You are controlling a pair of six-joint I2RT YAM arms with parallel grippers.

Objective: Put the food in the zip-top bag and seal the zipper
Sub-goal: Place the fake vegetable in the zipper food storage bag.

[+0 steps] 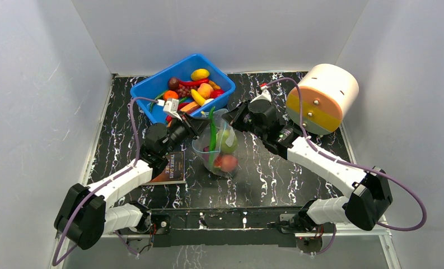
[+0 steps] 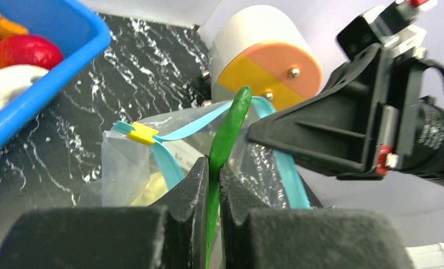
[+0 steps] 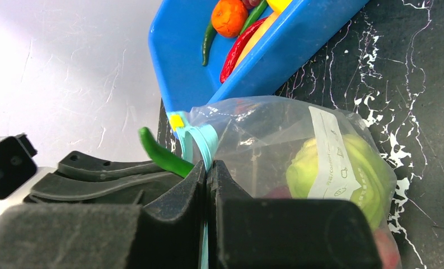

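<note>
**Desk:** Where is the zip-top bag (image 1: 219, 150)?

**Photographer:** It sits mid-table on the black marbled table (image 1: 275, 174), between the two arms and just in front of the blue bin (image 1: 152, 89) of toy produce. The overhead camera shows a green cabbage (image 1: 228, 140) and a reddish piece (image 1: 226, 163) inside it. It also shows a book (image 1: 170, 167) lying beside the left arm.

**Desk:** And the claws?

**Photographer:** The left gripper (image 2: 213, 168) is clamped on a green bean (image 2: 230, 120) that stands upright over the bag's mouth. Its own wrist camera shows the bean pinched between the pads. The right gripper (image 3: 206, 171) is closed tight on the zipper (image 3: 200, 143), and its wrist view shows the blue-green strip running down between the fingers. A yellow slider (image 3: 176, 120) sits just beside them.

**Desk:** What does each wrist camera have to itself?

**Photographer:** The left one catches the bag's mouth gaping, with a white-and-orange cylinder (image 2: 264, 56) behind it. The right one shows the cabbage pressed against the clear wall under a printed label. Up in the bin it picks out an orange (image 3: 229, 17) and a red chilli (image 3: 239, 50). The overhead view shows that the bean's lower end is inside the bag.
</note>
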